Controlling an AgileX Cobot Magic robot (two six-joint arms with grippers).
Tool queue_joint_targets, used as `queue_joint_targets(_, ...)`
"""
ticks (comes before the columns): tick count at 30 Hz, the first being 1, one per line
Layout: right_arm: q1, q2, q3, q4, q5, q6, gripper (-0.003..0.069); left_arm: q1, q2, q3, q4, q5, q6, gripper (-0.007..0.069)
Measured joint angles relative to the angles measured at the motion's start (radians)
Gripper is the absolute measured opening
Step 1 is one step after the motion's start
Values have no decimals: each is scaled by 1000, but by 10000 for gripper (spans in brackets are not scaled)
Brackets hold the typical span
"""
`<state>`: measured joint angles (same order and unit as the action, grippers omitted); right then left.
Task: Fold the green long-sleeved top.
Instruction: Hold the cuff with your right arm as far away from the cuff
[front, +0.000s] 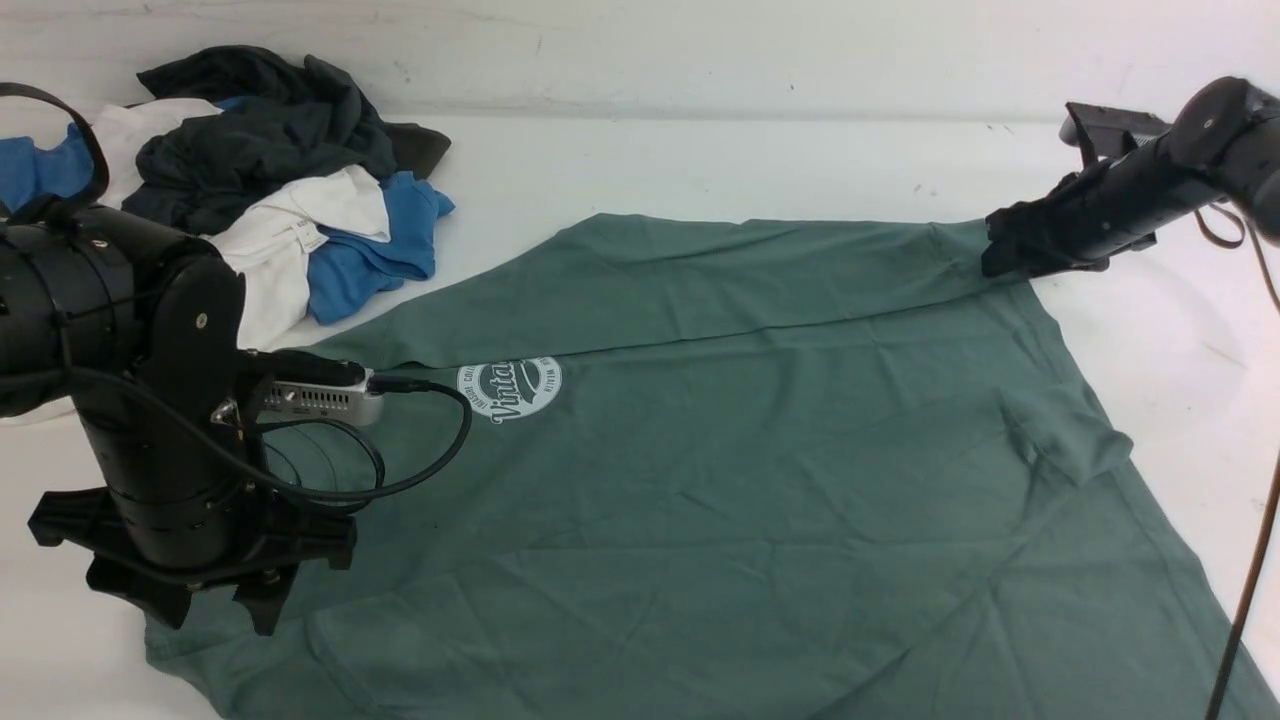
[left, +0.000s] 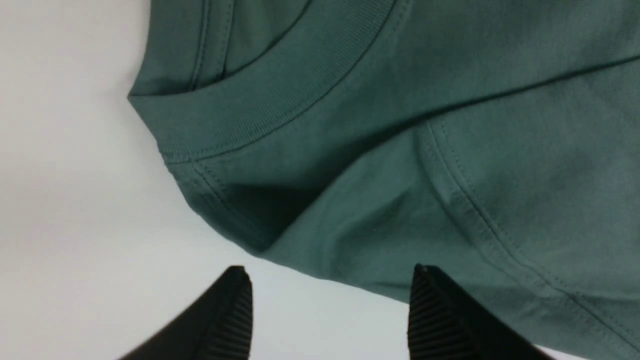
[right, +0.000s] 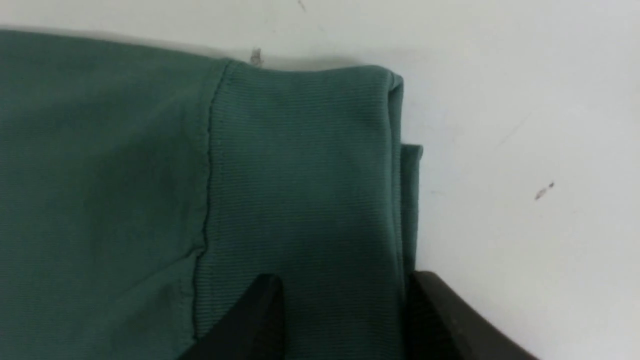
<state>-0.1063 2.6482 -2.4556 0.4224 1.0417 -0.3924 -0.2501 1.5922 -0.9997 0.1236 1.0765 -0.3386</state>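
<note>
On the bench (front: 700, 160) you have the green long-sleeved top (front: 750, 470) spread flat, your left pincer (left: 327, 272) open and empty beside its collar (left: 260, 100), your right pincer (right: 345, 280) open astride its ribbed edge (right: 300, 175).

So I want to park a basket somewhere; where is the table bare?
Bare: the far strip of table beyond the top, between the pile and the right gripper; also the right edge beside the top. Crowded: the pile at far left, the left gripper at near left.
</note>
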Motion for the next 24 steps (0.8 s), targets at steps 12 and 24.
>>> queue_joint_targets(12,0,0,-2,-51,-1,0,170,0,0,0,0,-1,0,396)
queue_joint_targets(24,0,0,-64,-125,39,6,10,0,0,0,0,-2,0,396)
